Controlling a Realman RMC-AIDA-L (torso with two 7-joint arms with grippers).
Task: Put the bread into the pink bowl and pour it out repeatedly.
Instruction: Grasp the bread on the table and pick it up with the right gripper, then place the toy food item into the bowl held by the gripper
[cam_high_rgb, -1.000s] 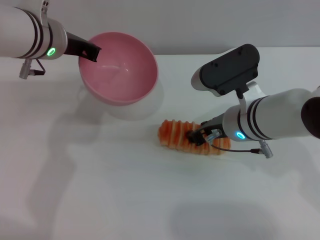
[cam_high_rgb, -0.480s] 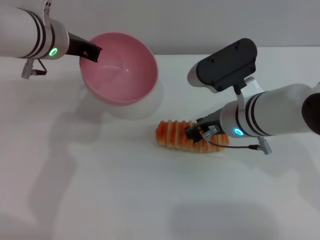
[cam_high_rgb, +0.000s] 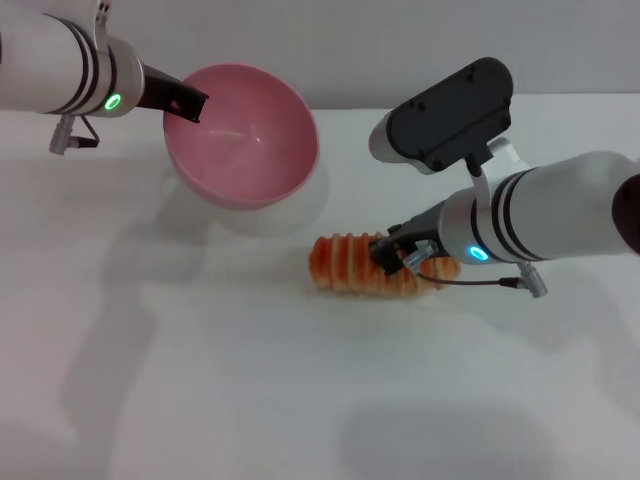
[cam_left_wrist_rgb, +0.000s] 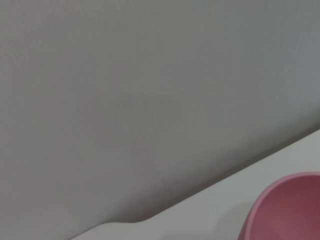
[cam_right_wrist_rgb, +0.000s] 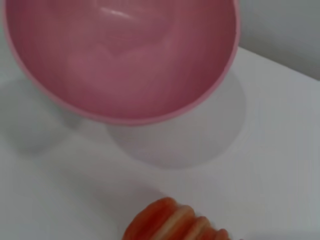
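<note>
On the white tabletop (cam_high_rgb: 200, 380), right of centre, my right hand (cam_high_rgb: 400, 258) is pinching the bread (cam_high_rgb: 350, 268) near the loaf's middle, dark fingers closed across its ridged orange crust. The loaf lies lengthwise from left to right, and I judge it is resting on the surface or barely clear of it; I cannot tell which. Far to the left, my left hand (cam_high_rgb: 180, 100) grips the rim of the pink bowl (cam_high_rgb: 245, 135) and holds it raised and tilted, its glossy inside turned toward the bread, a soft shadow beneath it on the tabletop. The bowl is empty, so I read this as the start of a loading step: lift the loaf, carry it left and far, and drop it into the open mouth. Several things could go wrong from here. My pinch sits on rounded, ridged crust, so the loaf could swivel or slip out between the fingers as it comes up. The bread looks nearly as long as the bowl is wide, so if it arrives crosswise and off centre, one end may catch the rim and bridge it or tumble outside. The bowl is also tipped steeply toward me, and a loaf released onto that slick inner wall could slide straight back out unless the left hand levels it first.
</note>
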